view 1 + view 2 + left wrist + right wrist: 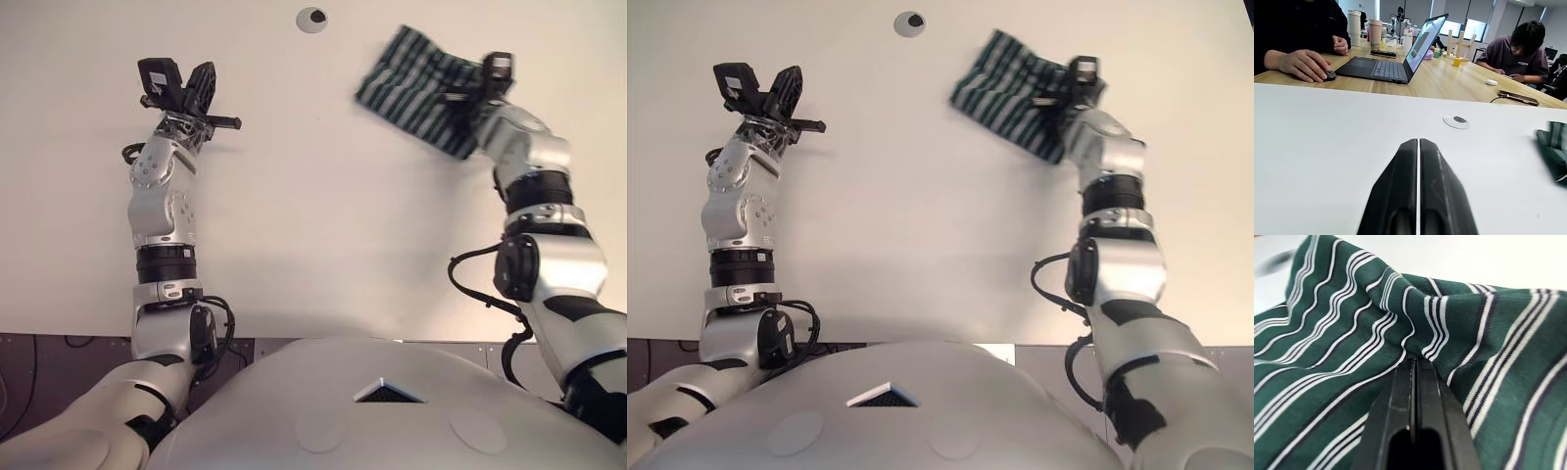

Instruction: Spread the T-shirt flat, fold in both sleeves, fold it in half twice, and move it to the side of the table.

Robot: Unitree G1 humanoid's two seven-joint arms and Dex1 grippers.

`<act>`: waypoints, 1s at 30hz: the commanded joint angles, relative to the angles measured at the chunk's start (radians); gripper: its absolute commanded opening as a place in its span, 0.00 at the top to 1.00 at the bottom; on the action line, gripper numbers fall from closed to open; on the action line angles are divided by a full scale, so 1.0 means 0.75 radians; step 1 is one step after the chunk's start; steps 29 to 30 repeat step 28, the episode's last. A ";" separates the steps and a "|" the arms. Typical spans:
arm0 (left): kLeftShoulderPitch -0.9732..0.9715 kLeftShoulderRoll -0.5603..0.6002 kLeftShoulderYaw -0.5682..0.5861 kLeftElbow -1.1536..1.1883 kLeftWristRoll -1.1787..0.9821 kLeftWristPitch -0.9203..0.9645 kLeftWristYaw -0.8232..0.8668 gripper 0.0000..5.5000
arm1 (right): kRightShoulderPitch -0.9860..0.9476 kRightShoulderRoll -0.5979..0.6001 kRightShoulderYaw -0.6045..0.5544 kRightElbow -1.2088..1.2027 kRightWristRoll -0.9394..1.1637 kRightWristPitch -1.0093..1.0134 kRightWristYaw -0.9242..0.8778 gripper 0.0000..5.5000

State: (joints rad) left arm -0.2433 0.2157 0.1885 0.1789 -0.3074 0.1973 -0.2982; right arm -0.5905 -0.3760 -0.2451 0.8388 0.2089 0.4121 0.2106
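T-shirt (409,86) folded small, green with white stripes, at far right of white table (313,215), fabric clamped in closed right gripper (1414,363), left gripper (1419,142) fingers pressed together, nothing held, at far left.

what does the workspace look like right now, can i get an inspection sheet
surface: flat white tabletop.
job's things: folded dark green T-shirt with white stripes, at the far right, bunched where it is pinched.
clutter: round grey grommet cap, far middle of the tabletop.
grippers: left pincer shut, holding nothing, above the tabletop's left part; right pincer shut on the T-shirt.
cables: thin black lead on the long wooden desk behind.
surroundings: open dark laptop on that desk.
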 commanded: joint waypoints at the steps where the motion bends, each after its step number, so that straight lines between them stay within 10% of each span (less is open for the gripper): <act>1: 0.114 -0.035 0.023 -0.144 -0.013 0.049 0.069 1.00 | 0.418 -0.145 -0.288 -0.238 -0.016 0.288 -0.382 1.00; 11: 0.134 -0.082 -0.010 -0.232 0.098 0.048 0.218 1.00 | 0.313 0.033 0.091 -1.180 -0.138 0.234 -0.396 1.00; 30: 0.156 -0.144 -0.064 -0.213 0.213 0.087 0.338 1.00 | 0.547 0.270 0.266 -1.237 -0.239 -0.016 -0.375 1.00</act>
